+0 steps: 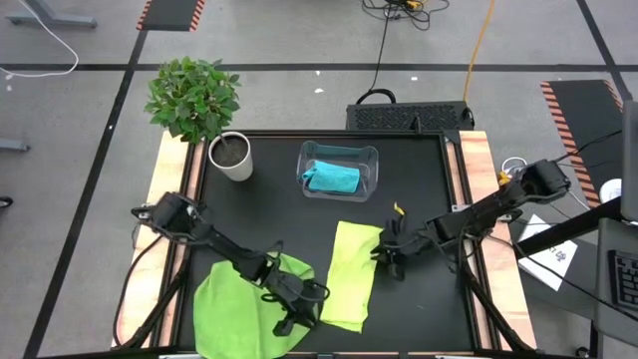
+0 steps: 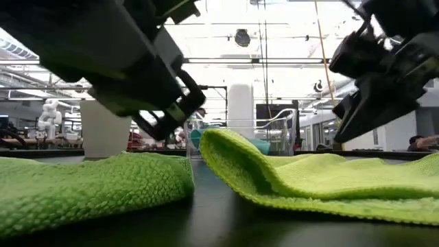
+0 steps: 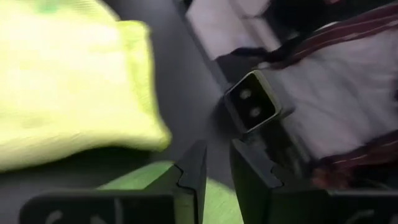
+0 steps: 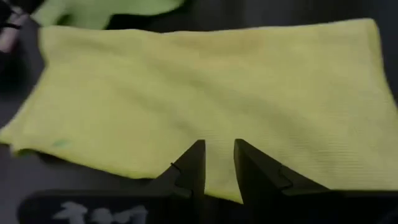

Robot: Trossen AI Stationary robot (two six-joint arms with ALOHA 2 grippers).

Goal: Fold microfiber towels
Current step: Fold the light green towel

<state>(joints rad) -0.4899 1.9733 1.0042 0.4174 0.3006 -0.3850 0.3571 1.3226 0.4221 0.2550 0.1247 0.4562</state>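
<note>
A bright green towel lies bunched on the black table at the near left. Right of it a pale yellow-green towel lies doubled over, its raised fold toward the green one. A turquoise towel rests inside the clear bin at the far middle. My left gripper hovers over the green towel's right edge, slightly open, with nothing between its fingers. My right gripper hangs just above the yellow-green towel's right edge, also slightly open and clear of the cloth.
A potted plant in a white pot stands at the far left corner. Wooden strips border the black mat on both sides. Bare mat lies between the bin and the two near towels.
</note>
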